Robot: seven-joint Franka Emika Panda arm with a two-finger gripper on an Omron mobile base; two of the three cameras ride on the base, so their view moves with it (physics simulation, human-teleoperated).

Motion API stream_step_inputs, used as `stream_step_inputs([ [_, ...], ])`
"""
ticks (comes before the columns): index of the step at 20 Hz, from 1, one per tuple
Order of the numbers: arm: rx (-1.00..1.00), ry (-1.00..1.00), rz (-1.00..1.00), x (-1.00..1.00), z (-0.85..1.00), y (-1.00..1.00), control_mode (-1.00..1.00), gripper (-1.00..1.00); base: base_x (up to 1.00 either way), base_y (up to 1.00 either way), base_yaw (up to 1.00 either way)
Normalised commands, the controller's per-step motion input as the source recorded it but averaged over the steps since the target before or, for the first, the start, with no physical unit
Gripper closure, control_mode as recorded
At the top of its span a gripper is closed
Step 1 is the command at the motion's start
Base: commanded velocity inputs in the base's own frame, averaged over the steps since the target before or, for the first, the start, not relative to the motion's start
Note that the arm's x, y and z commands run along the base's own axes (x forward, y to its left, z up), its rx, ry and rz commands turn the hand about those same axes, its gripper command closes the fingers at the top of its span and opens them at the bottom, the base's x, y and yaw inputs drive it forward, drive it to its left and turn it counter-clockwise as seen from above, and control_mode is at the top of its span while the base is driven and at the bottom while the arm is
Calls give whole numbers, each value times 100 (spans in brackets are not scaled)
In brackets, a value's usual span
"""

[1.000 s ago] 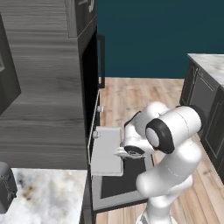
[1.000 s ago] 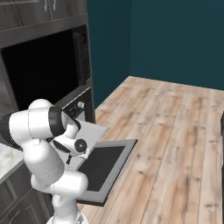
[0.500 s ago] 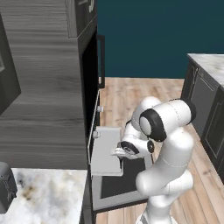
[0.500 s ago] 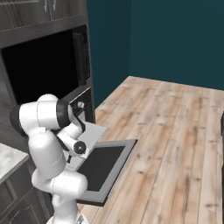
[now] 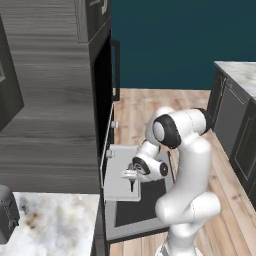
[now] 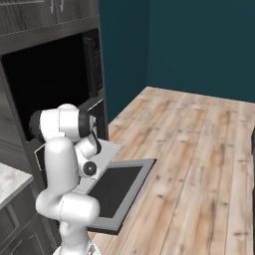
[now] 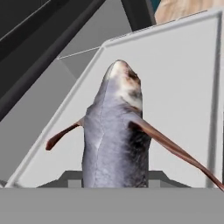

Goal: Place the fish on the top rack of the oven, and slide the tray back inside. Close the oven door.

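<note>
My gripper is shut on the fish, which hangs from it just above the tray. The tray, a light grey sheet, is pulled out of the oven. In the hand view the grey, silvery fish sticks out between the fingers of the gripper, its thin brown fins spread, with the tray right behind it. The oven door lies open and flat below the tray. From the right, the tray and the oven door reach out from the black oven past my arm.
A small dark grey toaster stands on the speckled counter at the lower left. Dark cabinets with a marble top line the right side. Wooden floor stretches beyond the door.
The arm has swung left toward the oven, carrying the fish from beside the tray's outer edge to over the tray. The gripper stays shut.
</note>
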Motion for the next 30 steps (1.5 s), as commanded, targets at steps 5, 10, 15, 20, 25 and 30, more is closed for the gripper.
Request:
stream_step_inputs([
  [5, 0, -1, 0, 34, -34, 11, -100, 100, 0, 0, 0],
  [10, 0, 0, 0, 39, -34, 15, -100, -100, 0, 0, 0],
  [15, 0, 0, 0, 46, -16, 16, -100, -100, 0, 0, 0],
  [20, 0, -1, 0, 37, -6, 2, -100, -100, 0, 0, 0],
  [25, 0, -1, -4, -5, 4, -22, -100, -100, 0, 0, 0],
  [30, 0, -17, -1, -30, 45, -40, -100, -100, 0, 0, 0],
])
